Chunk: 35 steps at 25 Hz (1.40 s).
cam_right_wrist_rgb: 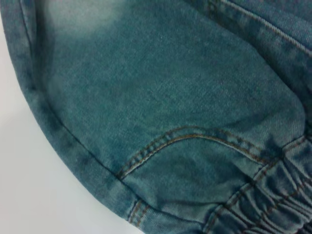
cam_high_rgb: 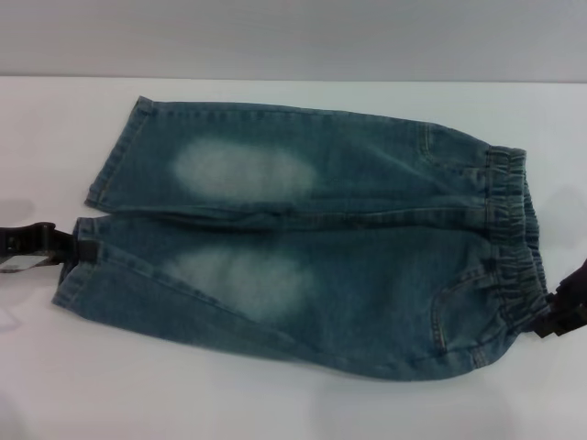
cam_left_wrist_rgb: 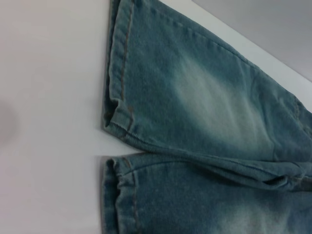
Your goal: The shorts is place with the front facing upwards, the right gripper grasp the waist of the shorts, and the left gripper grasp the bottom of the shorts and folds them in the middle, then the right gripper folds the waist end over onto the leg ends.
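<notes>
Risking a one-layer pinch or slipped hem at both ends before the lengthwise fold

Lying flat, front up, across the white table [cam_high_rgb: 275, 403]: the shorts [cam_high_rgb: 312, 247], blue-green denim with two pale faded ovals, tan stitching, legs side by side with a narrow gap opening at the hems. Sitting at the near leg's hem, on the bottom of the shorts [cam_high_rgb: 78, 266], the left gripper [cam_high_rgb: 64, 246], finger state impossible to tell. Sitting at the near corner of the waist of the shorts [cam_high_rgb: 509, 247], ruffled and darker, the right gripper [cam_high_rgb: 561, 316], finger state likewise unclear. Likely failing by grabbing only the top layer of the bunched elastic, or by dragging just the near leg so the far leg trails and the fold skews
</notes>
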{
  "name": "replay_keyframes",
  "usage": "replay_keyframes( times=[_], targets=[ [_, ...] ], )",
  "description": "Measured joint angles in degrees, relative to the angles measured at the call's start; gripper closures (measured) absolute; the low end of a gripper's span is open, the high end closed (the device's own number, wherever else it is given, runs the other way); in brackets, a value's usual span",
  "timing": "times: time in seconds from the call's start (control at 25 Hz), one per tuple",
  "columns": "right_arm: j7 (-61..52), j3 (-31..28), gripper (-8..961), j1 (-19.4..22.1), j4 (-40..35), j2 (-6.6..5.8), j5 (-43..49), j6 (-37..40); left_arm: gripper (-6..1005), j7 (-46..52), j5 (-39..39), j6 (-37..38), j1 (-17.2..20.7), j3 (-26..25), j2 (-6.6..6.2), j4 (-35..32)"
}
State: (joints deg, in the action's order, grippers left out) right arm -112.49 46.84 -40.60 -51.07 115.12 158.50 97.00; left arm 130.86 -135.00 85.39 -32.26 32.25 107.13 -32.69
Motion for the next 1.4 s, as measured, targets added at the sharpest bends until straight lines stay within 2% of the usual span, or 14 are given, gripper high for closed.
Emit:
replay_keyframes(
  times=[0.12, 0.24, 0.44, 0.68, 0.8, 1.0, 1.12, 1.32, 1.4],
  targets=[
    [0.2, 0.0, 459, 0.0, 0.1, 0.01, 0.0, -0.3, 888, 0.0, 0.0, -0.2, 0.0, 0.0, 0.0, 0.0],
    [0.4, 0.0, 692, 0.0, 0.3, 0.02, 0.0, -0.3, 886, -0.1, 0.0, -0.3, 0.0, 0.0, -0.01, 0.0],
    [0.7, 0.1, 878, 0.0, 0.5, 0.01, 0.2, -0.3, 882, -0.1, 0.0, -0.4, 0.0, 0.0, -0.11, 0.0],
    [1.3, -0.3, 954, 0.8, 0.5, 0.16, 0.1, -1.2, 878, -0.1, 0.0, -0.5, -0.2, 0.0, -0.14, 0.0],
    [1.6, -0.5, 954, 2.3, 0.2, 0.2, -1.7, -1.8, 876, -0.1, 0.0, -0.5, -0.4, -0.6, -0.21, -0.2],
    [3.5, -2.0, 954, 7.8, -0.2, -1.48, -13.4, -2.0, 873, -0.9, 0.8, -1.6, -0.8, -3.3, -0.25, -0.5],
    [5.9, -6.1, 955, 11.4, -0.2, -1.78, -20.4, -3.0, 870, -1.9, 3.6, -2.7, -0.9, -5.6, 0.01, -0.5],
    [10.8, -12.7, 955, 16.4, 0.7, -0.83, -28.7, -5.5, 867, -3.9, 9.6, -4.2, -1.3, -6.3, 1.09, -0.6],
    [13.5, -14.5, 955, 18.3, 1.6, 0.3, -32.6, -7.5, 866, -5.0, 11.3, -5.2, -2.0, -6.3, 1.56, -0.6]
  ],
)
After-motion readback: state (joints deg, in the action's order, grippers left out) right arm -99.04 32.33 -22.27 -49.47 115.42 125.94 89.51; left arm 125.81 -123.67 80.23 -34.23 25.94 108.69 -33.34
